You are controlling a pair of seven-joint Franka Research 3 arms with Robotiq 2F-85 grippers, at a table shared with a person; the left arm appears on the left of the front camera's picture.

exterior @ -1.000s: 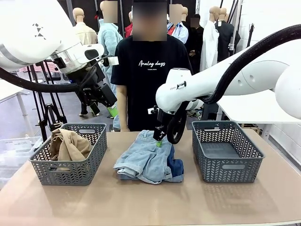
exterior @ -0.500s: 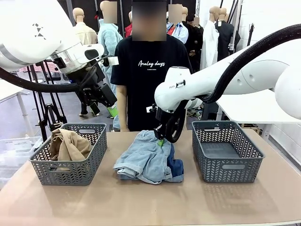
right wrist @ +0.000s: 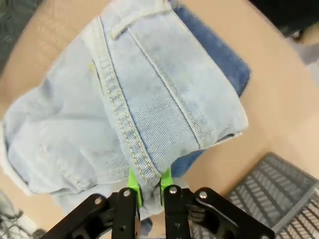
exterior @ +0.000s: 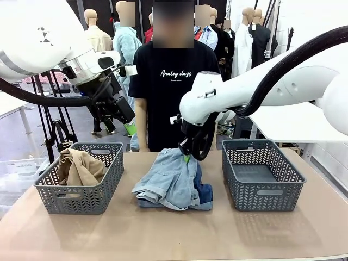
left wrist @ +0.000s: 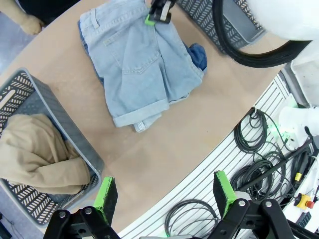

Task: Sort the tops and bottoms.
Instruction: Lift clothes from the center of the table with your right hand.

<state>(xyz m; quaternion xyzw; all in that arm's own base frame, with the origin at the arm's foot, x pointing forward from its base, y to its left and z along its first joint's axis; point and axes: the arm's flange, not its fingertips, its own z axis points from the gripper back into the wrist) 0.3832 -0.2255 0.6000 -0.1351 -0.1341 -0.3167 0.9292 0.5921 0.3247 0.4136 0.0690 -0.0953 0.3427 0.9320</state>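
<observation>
A tan garment [exterior: 80,167] is held in the grey basket [exterior: 81,198] at the table's [exterior: 163,234] left edge. Mid-table, pale denim shorts [exterior: 168,182] over darker denim [exterior: 204,193] are clamped at their far edge by the right gripper [right wrist: 148,183]. The left gripper [left wrist: 164,191] is spread wide.

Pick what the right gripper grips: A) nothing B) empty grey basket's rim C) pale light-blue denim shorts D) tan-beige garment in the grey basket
C: in the right wrist view the right gripper is shut on a seam fold of the pale light-blue denim shorts.
</observation>
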